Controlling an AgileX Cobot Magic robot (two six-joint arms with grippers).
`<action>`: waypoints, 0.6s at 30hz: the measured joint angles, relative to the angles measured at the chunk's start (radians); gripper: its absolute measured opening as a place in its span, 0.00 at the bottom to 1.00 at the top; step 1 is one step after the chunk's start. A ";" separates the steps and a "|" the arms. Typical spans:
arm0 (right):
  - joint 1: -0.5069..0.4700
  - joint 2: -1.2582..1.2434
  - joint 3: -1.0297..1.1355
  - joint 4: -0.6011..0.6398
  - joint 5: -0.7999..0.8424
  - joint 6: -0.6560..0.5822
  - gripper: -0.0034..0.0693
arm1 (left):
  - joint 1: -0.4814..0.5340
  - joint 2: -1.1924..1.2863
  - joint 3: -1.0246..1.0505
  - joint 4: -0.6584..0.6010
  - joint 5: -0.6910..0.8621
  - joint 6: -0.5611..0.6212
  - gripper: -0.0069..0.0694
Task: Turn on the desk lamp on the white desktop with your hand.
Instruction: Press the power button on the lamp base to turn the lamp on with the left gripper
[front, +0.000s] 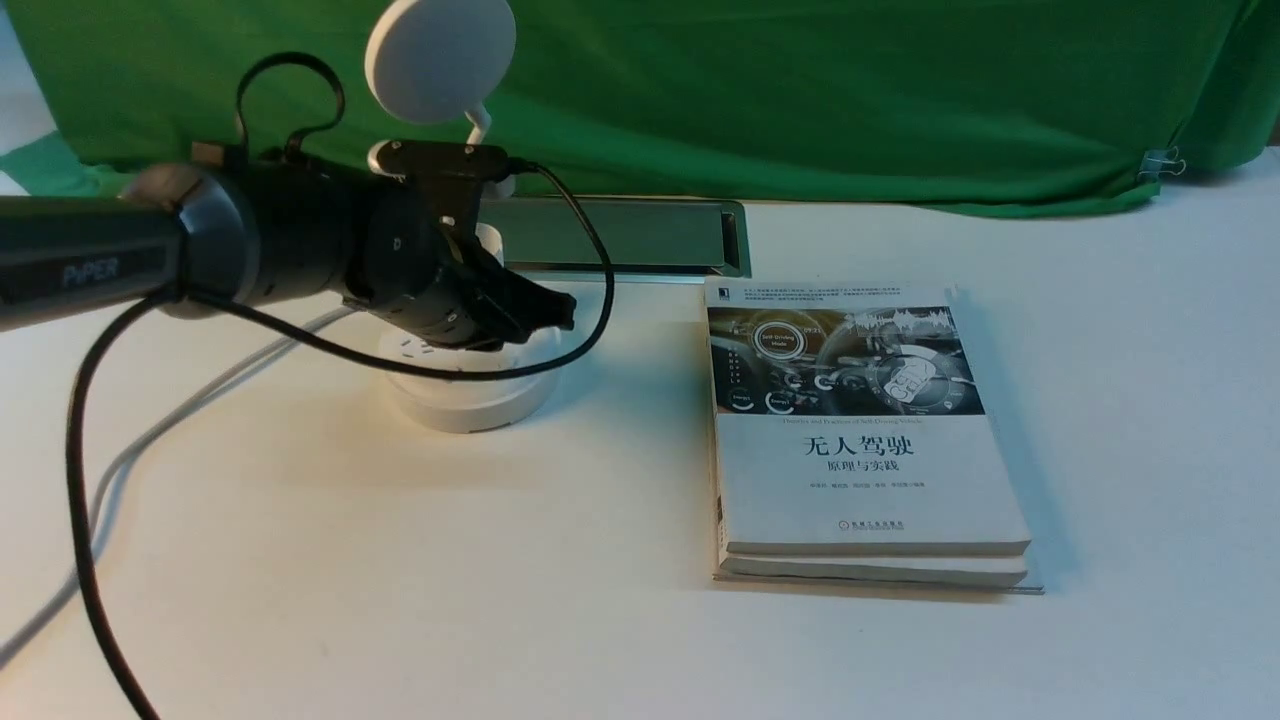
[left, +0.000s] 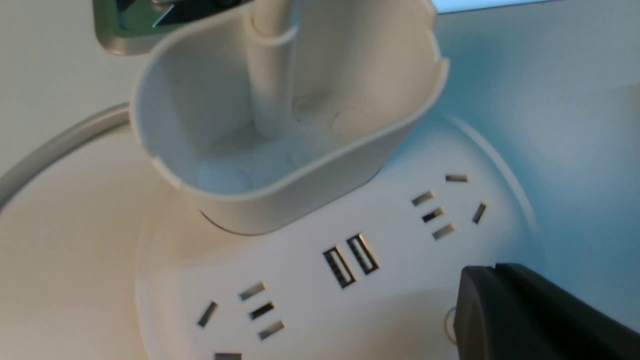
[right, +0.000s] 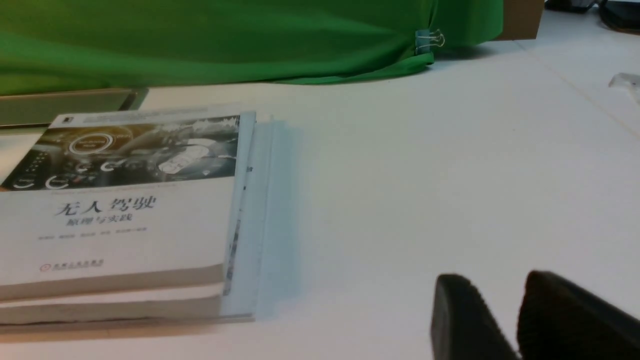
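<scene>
- White laminate desk (front: 300, 600) carries everything. Taking its far edge as 12 o'clock, the white plastic desk lamp (front: 470, 405) with a round socket base stands toward 10 o'clock, just short of a rectangular metal-rimmed cable slot (front: 640, 235).
- Its flat round disc head (front: 440, 60) shows above the arm, against the green cloth backdrop (front: 850, 90) draped along the 12 o'clock edge.
- A thick black cylindrical arm (front: 90, 265) reaches in from 9 o'clock. Its black pointed left gripper (front: 545, 308) hangs over the top of the base. Arm and wrist hide the lamp's neck and much of the base from the front.
- The left wrist view shows two dark fingers (left: 530, 315) beside the edge of a small round button (left: 448, 320), near two USB ports (left: 350, 260). I cannot tell whether they are touching it, but the jaws are together.
- An open white cup (left: 280, 200) sits on the base.
- A black cable (front: 73, 450) trails toward 7 o'clock, and a pale grey cord (front: 215, 385) runs toward 8 o'clock.
- A white paperback book with a dashboard photo cover (front: 860, 430) lies at 3 o'clock of the base, well apart from it, stacked on another book.
- The black right gripper (right: 497, 282) is over bare desk, jaws parted, with nothing between them.
</scene>
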 joint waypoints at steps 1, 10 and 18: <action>0.000 0.000 0.000 0.000 0.000 0.000 0.38 | 0.000 0.007 0.000 -0.005 0.000 0.000 0.12; 0.000 0.000 0.000 0.000 0.001 0.000 0.38 | 0.000 0.038 -0.005 -0.020 -0.013 0.000 0.12; 0.000 0.000 0.000 0.000 0.001 0.000 0.38 | 0.000 0.056 -0.018 -0.021 0.011 0.000 0.12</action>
